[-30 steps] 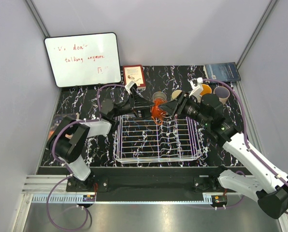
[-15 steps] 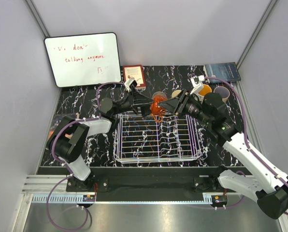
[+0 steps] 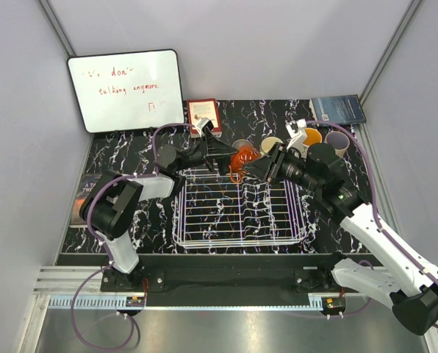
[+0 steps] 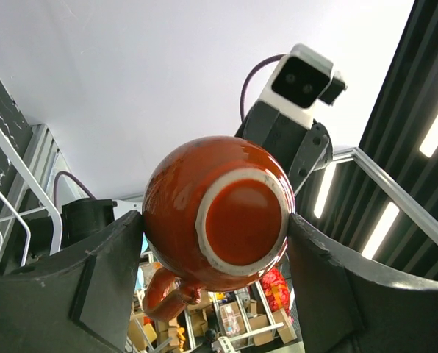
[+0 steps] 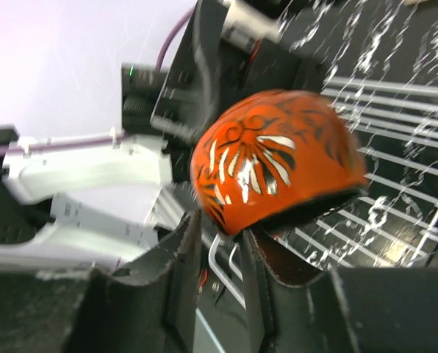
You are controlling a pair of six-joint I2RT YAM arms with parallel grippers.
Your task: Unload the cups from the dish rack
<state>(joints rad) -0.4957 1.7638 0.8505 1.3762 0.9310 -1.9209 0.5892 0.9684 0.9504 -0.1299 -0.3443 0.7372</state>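
The squat reddish-brown mug (image 3: pixel 242 158) hangs above the far edge of the white wire dish rack (image 3: pixel 237 239), gripped from both sides. My left gripper (image 3: pixel 226 156) is shut on its body; the left wrist view shows the mug's base (image 4: pixel 241 220) between the fingers (image 4: pixel 109 272) and the handle hanging low. My right gripper (image 3: pixel 261 168) is shut on the mug's rim (image 5: pixel 278 162), one finger (image 5: pixel 267 257) inside. Several other cups stand on the table behind the rack: a grey-tan one (image 3: pixel 241 145), a cream one (image 3: pixel 269 143), an orange one (image 3: pixel 312 136) and a pinkish one (image 3: pixel 337 140).
A whiteboard (image 3: pixel 125 90) leans on the back wall at left. A small red-framed card (image 3: pixel 203 114) stands behind the rack. A dark book (image 3: pixel 338 110) lies at the back right. The rack wires (image 5: pixel 395 198) lie just under the mug.
Both grippers have turned and tilted the mug together over the rack's far edge.
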